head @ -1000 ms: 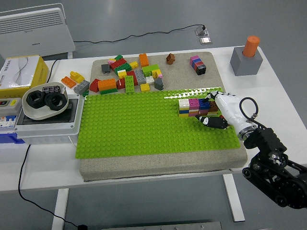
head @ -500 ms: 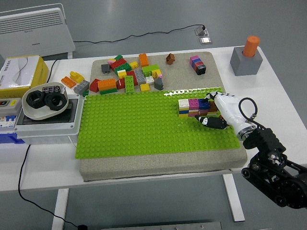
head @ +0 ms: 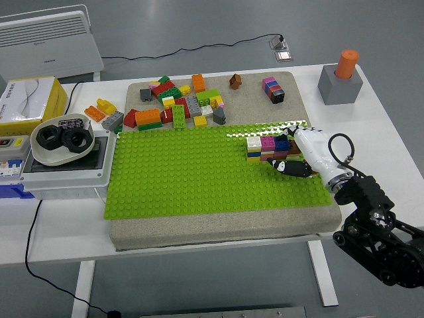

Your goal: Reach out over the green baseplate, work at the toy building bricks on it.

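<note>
The right hand [head: 296, 157] curls its fingers against the short row of stacked white, magenta and blue plastic bricks [head: 267, 148] on the green studded baseplate [head: 179, 172]; whether it grips them, I cannot tell. Light, rigid and stud-locked, they seem best pinched by their side walls.

White surface [head: 391, 126] carries a grey block with an orange cylinder [head: 341, 78] far right, a yellow box [head: 26, 98] far left, a white bowl of black rings [head: 59, 139] on a grey electrical box [head: 66, 169].

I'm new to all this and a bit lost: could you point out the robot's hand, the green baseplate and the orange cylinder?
Right hand [head: 291, 159], head view: between its fingertips.
Green baseplate [head: 185, 172], head view: bare studs mid-plate.
Orange cylinder [head: 346, 63], head view: its side.
</note>
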